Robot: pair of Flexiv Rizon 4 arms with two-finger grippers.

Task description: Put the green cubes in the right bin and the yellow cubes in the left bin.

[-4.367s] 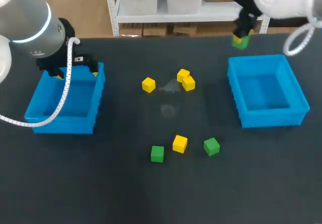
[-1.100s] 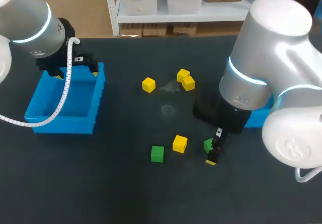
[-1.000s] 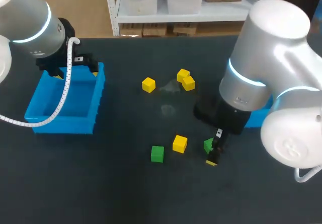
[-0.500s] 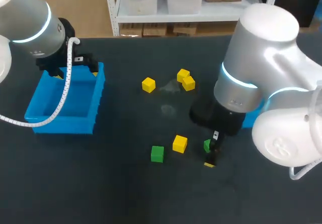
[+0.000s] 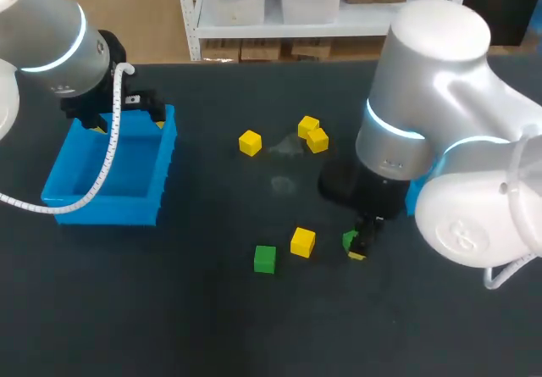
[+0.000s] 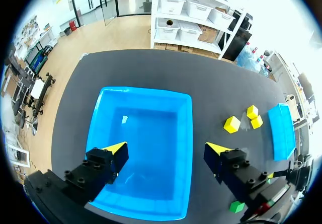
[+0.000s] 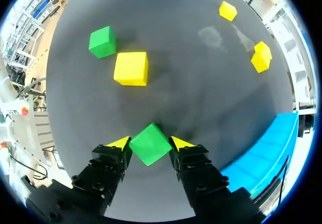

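A green cube (image 7: 149, 144) rests on the dark table between my right gripper's (image 7: 150, 143) yellow tips, which press on it from both sides; in the head view that green cube (image 5: 348, 241) sits under the right gripper (image 5: 360, 246). Another green cube (image 5: 265, 258) and a yellow cube (image 5: 302, 241) lie just left of it. Three more yellow cubes (image 5: 250, 143) (image 5: 308, 126) (image 5: 318, 141) lie farther back. My left gripper (image 6: 167, 148) hangs open over the blue left bin (image 6: 146, 90), holding nothing.
The left bin (image 5: 102, 214) stands at the table's left. My right arm hides most of the right bin (image 5: 412, 201); its corner (image 7: 261, 153) shows beside the right gripper. The front of the table is bare dark surface.
My right gripper's fingers have come together onto the green cube, and the right arm has moved far leftward and toward the front, and down. The left arm has not moved.
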